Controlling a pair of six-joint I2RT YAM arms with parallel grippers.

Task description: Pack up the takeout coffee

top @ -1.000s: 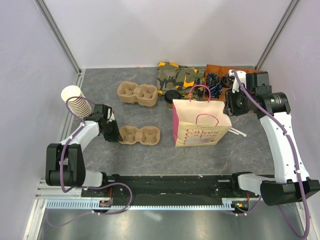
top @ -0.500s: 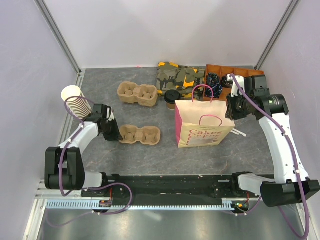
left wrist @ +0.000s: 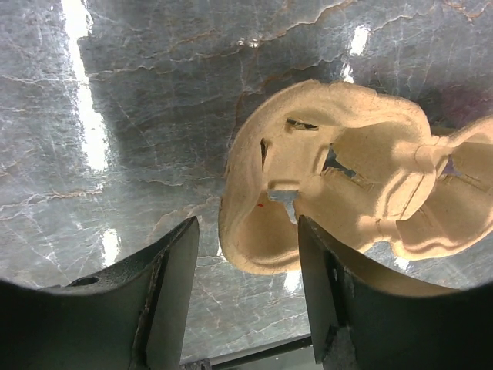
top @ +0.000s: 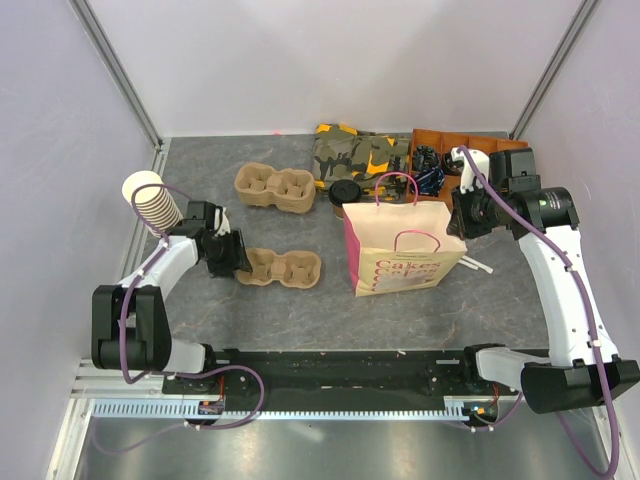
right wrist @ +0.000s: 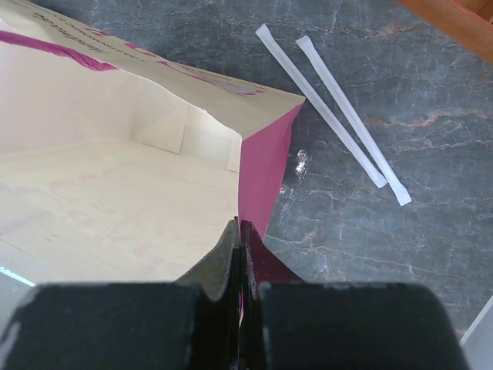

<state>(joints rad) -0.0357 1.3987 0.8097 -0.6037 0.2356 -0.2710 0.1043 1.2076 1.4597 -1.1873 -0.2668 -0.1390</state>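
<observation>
1. My left pincer (left wrist: 246,231) stands open. The end of the near pulp carrier (top: 285,268) lies between its two fingers. I cannot tell if one finger touches it.
2. My right pincer (right wrist: 240,231) is closed tight on the rim of the paper bag (top: 405,255), at the pink side fold. The bag stands upright with its mouth open.
3. The takeout coffee (top: 346,192) stands on the table (top: 330,320) just behind the bag, with its black lid on, beside the camouflage cloth (top: 355,152) and apart from both pincers.
4. Two straws (right wrist: 331,116) lie just right of the bag.
</observation>
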